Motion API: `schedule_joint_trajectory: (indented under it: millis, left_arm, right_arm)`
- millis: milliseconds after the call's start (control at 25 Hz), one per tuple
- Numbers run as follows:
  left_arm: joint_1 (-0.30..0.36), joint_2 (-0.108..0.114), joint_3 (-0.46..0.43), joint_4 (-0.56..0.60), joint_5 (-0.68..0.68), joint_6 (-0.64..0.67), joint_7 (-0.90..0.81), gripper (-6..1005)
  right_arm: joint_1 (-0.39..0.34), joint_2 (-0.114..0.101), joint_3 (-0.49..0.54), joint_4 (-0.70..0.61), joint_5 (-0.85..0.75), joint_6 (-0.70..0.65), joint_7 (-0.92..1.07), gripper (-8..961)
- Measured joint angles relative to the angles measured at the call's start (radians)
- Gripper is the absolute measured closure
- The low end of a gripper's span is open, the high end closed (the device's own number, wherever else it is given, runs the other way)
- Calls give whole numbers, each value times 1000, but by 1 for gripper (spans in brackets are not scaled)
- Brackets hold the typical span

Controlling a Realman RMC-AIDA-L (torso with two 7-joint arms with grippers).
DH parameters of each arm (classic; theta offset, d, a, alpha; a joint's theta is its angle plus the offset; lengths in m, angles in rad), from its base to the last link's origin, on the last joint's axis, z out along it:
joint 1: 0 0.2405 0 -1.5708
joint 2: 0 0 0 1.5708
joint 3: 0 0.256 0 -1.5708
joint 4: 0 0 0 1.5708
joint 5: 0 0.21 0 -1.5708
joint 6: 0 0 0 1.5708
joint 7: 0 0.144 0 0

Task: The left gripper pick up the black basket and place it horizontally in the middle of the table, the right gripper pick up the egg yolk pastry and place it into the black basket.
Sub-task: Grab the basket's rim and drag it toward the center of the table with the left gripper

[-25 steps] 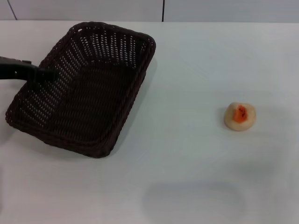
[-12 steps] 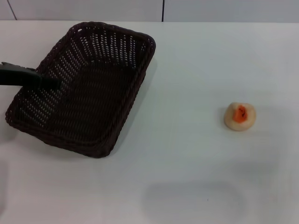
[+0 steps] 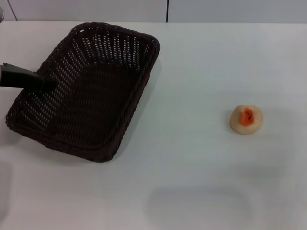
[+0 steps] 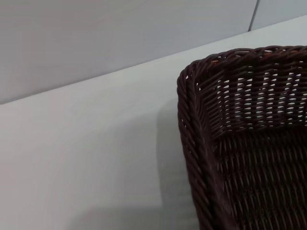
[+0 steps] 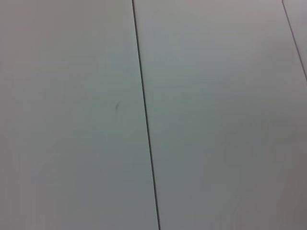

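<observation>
The black basket (image 3: 142,86) lies at the left of the white table (image 3: 201,67), its long side running diagonally. My left gripper (image 3: 44,82) reaches in from the left edge and sits at the basket's left rim, over the side wall. The left wrist view shows a corner of the basket (image 4: 249,143) close up on the table (image 4: 96,158). The egg yolk pastry (image 3: 246,119), pale with an orange patch on top, sits alone at the right of the table. My right gripper is out of view.
A grey panelled wall with a dark seam (image 3: 167,10) runs behind the table's far edge. The right wrist view shows only wall panels with a seam (image 5: 146,129). A wide stretch of bare table lies between basket and pastry.
My left gripper has shifted slightly at the basket's left rim, dropping a little and closing its jaws slightly. The basket and the pastry have stayed in place.
</observation>
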Motion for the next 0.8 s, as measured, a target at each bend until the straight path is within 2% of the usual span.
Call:
schedule_joint_trajectory:
  millis: [160,560,800]
  left_arm:
    - [-4,0,0,0,0,0,-1,680]
    - [-15,3,-12,-26,-14,18,11,725]
    - [-37,6,-54,-84,-77,-19,94,737]
  right_arm:
    - [0,0,2,0,0,0,0,169]
    - [-1,-2,4,-1,4,0,0,169]
    - [-4,-2,4,-1,5,0,0,169]
